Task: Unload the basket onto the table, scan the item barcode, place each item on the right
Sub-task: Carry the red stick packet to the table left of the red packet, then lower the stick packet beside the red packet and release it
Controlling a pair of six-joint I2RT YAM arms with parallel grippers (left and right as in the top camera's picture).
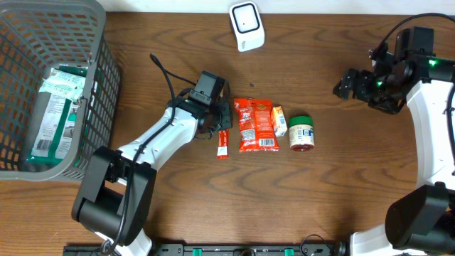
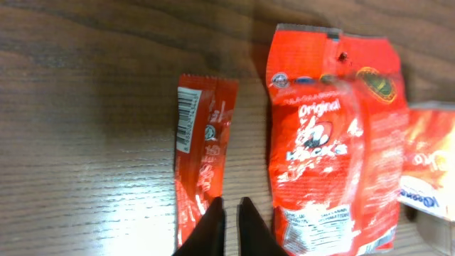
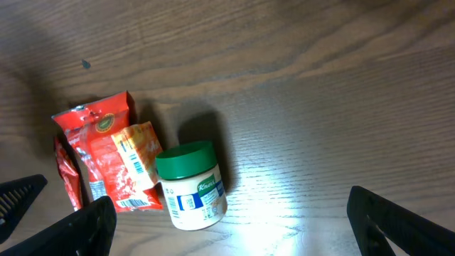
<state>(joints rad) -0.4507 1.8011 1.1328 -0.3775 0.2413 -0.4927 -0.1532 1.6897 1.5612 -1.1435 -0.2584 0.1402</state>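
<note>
Several items lie in a row mid-table: a narrow red sachet (image 1: 222, 144) (image 2: 202, 163) with a barcode on its edge, a red snack bag (image 1: 256, 124) (image 2: 334, 135) (image 3: 99, 160), a small orange packet (image 1: 279, 119) (image 3: 138, 153) and a green-lidded jar (image 1: 301, 132) (image 3: 188, 185). A white scanner (image 1: 247, 25) stands at the table's far edge. My left gripper (image 1: 222, 119) (image 2: 231, 213) is shut and holds nothing, its tips low over the wood between the sachet and the bag. My right gripper (image 1: 348, 84) (image 3: 234, 224) hangs open at the right, above and apart from the jar.
A grey mesh basket (image 1: 99, 85) at the left holds green-and-white packs (image 1: 53, 114). A black cable (image 1: 167, 75) loops behind the left wrist. Bare wood lies in front of the items and between jar and right arm.
</note>
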